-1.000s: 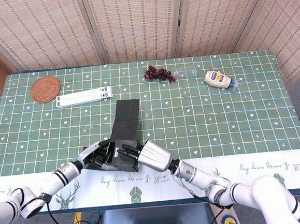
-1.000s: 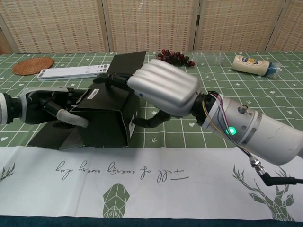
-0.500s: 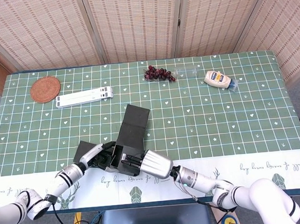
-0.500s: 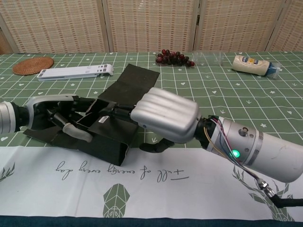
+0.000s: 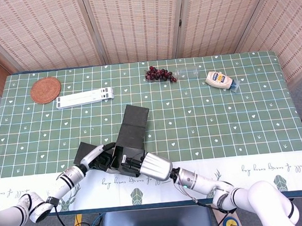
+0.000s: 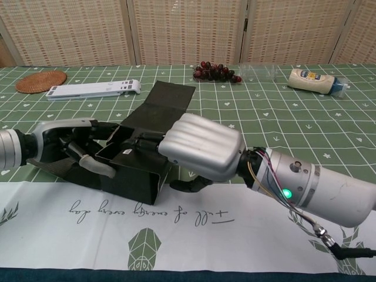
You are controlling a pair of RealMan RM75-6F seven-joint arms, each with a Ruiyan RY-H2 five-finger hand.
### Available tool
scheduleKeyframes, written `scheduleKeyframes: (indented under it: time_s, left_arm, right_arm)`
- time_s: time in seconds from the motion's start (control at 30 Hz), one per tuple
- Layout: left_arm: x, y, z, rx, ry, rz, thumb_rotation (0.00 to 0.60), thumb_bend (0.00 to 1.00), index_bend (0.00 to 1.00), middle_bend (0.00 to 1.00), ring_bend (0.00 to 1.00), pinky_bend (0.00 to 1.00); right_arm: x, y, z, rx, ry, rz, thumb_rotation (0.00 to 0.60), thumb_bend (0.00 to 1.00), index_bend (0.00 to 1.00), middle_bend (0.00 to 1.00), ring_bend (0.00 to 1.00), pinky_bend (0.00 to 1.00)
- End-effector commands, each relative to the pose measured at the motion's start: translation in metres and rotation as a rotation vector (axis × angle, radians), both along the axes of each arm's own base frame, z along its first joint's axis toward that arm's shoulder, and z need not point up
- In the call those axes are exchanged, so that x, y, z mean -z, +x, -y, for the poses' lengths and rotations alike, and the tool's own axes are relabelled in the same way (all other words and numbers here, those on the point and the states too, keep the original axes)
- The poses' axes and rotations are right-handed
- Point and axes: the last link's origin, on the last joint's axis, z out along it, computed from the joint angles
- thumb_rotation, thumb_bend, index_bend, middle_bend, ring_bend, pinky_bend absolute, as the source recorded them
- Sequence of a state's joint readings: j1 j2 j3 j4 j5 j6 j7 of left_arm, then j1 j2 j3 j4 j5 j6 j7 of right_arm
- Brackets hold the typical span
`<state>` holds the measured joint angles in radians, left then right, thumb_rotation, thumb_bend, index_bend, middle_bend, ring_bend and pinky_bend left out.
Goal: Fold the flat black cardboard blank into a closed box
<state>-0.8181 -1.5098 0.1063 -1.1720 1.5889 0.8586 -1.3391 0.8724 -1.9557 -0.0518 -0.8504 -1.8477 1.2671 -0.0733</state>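
The black cardboard box (image 5: 127,137) (image 6: 136,172) lies partly folded near the table's front edge, its long lid flap (image 6: 165,103) stretched flat toward the far side. My left hand (image 5: 95,158) (image 6: 66,143) holds its left side, fingers reaching into the open cavity. My right hand (image 5: 151,166) (image 6: 201,147) rests its fingers on the box's top, thumb clear of the box's right side. A side flap (image 5: 85,149) lies flat on the left. The inside of the box is mostly hidden by both hands.
At the back of the table lie a round woven coaster (image 5: 45,90), a white folding stand (image 5: 85,98), a bunch of dark grapes (image 5: 159,73), a clear plastic bottle (image 5: 187,72) and a mayonnaise bottle (image 5: 221,79). A white printed strip (image 6: 194,217) runs along the front edge.
The box has tipped from standing on its side to lying lower with its opening upward and lid flap laid back; both hands stayed on it and shifted slightly toward the front edge.
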Motion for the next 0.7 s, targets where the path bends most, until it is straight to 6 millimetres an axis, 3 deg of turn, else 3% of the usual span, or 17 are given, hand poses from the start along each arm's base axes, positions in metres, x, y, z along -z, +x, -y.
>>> scheduleKeyframes:
  time_s: [0.03,0.27,0.7]
  left_arm:
    - [0.0,0.001,0.0,0.001,0.0,0.001,0.6,0.11,0.21,0.23,0.65,0.88]
    - [0.0,0.002,-0.001,0.005,-0.003,0.004,0.6,0.11,0.19,0.23,0.67,0.88]
    - [-0.001,0.004,-0.002,-0.014,-0.008,0.027,0.6,0.11,0.18,0.22,0.61,0.88]
  right_arm:
    - [0.0,0.0,0.0,-0.001,0.003,-0.004,0.6,0.33,0.08,0.22,0.75,1.0]
    - [0.0,0.002,-0.001,0.001,0.01,-0.007,0.6,0.33,0.08,0.22,0.75,1.0]
    - [0.001,0.013,0.003,-0.006,0.029,-0.045,0.6,0.37,0.12,0.26,0.76,1.0]
